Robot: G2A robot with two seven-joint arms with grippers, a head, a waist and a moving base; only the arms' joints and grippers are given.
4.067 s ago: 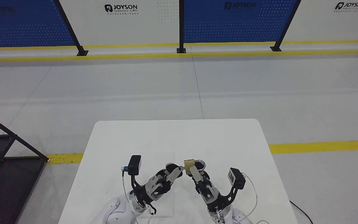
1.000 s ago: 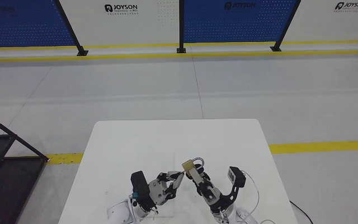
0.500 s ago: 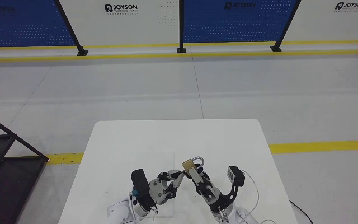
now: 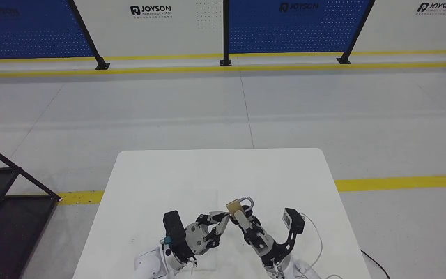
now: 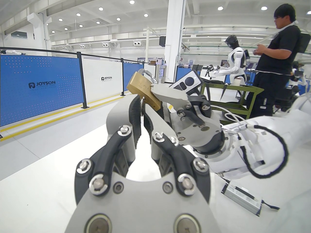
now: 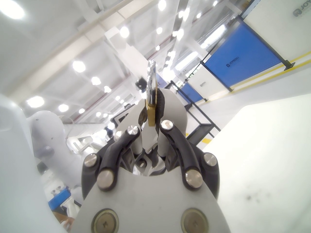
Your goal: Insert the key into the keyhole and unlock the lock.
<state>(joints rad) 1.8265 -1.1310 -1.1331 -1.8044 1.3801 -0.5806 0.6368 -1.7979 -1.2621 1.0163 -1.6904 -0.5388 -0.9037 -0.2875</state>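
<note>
A brass padlock [image 4: 234, 206] with a silver shackle [image 4: 246, 201] is held above the white table [image 4: 209, 174] near its front edge. My right gripper [image 4: 238, 214] is shut on the padlock body [image 6: 151, 118], and the shackle [image 6: 151, 83] sticks out past its fingertips. My left gripper [image 4: 224, 219] comes in from the left, its tips right at the lock's underside. In the left wrist view it [image 5: 141, 101] is shut on a thin silver key [image 5: 142, 103] that points into the padlock [image 5: 143, 89]. How deep the key sits is hidden.
A small grey box [image 5: 242, 199] with cables lies on the table beside the right arm. The far half of the table is bare white surface. Blue and white barrier panels [image 4: 293, 24] stand well beyond it across the floor.
Since four seconds ago the left arm has turned and drawn back toward the near edge, its tips staying at the lock. Over the last second nothing visibly moved.
</note>
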